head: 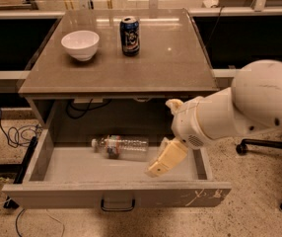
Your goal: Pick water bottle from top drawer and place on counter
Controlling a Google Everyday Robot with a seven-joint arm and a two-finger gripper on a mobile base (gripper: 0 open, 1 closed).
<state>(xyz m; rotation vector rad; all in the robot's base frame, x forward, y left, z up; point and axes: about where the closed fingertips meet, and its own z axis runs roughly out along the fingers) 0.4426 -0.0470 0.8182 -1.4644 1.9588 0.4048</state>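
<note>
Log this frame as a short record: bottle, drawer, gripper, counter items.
water bottle: lying on its side in the top drawer, cap pointing left
drawer state: pulled open
gripper: over the drawer's right part, just right of the bottle's base; bottle not lifted
counter: holds a white bowl and a soda can

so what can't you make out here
- camera view: the pincer, over the top drawer near the water bottle base end, and its arm hide the drawer's right rear floor.
- arm's far end: cut off by the right edge.
- bottle's label print: too small to read.
</note>
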